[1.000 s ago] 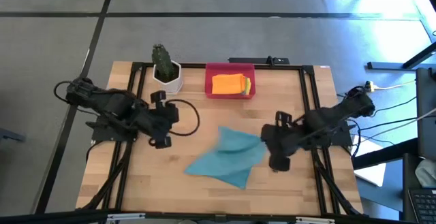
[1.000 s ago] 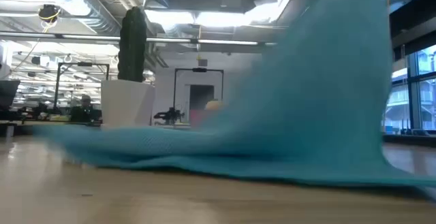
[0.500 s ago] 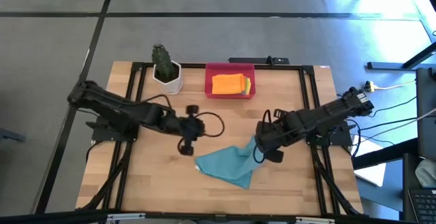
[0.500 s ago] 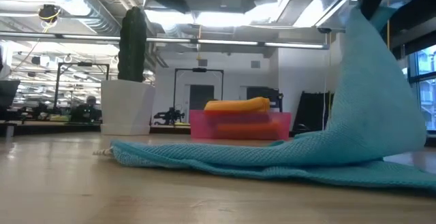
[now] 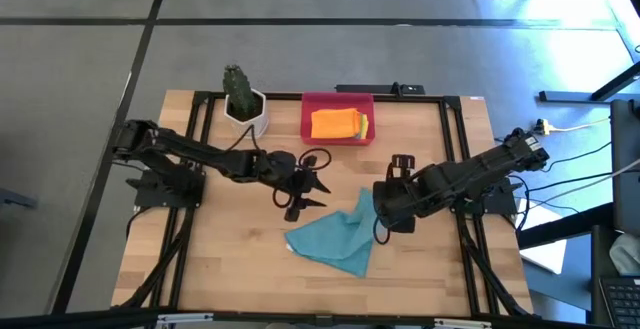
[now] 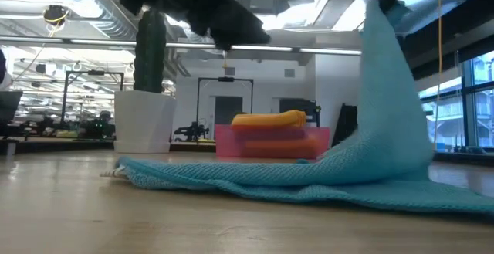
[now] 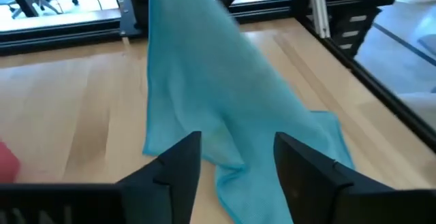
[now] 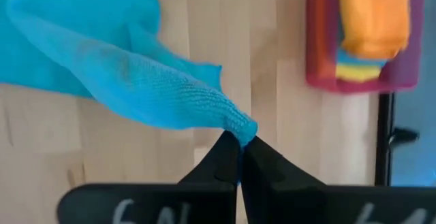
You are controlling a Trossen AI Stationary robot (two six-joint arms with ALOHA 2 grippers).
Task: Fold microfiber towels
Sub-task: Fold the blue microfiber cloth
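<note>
From above we are seeing the left gripper (image 5: pixel 312 191) hovering with fingers spread just beside the teal towel (image 5: pixel 335 237), which is lying crumpled on the table (image 5: pixel 200 259) while the right gripper (image 5: pixel 377 212) is pinching its corner.

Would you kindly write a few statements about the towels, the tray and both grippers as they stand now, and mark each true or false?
1. The right gripper is shut on a corner of the teal towel. True.
2. The left gripper clamps the teal towel. False: its fingers are open, with nothing between them.
3. The red tray holds folded cloths, orange on top. True.
4. The teal towel lies flat in the tray. False: it lies on the wooden table, one corner lifted.
</note>
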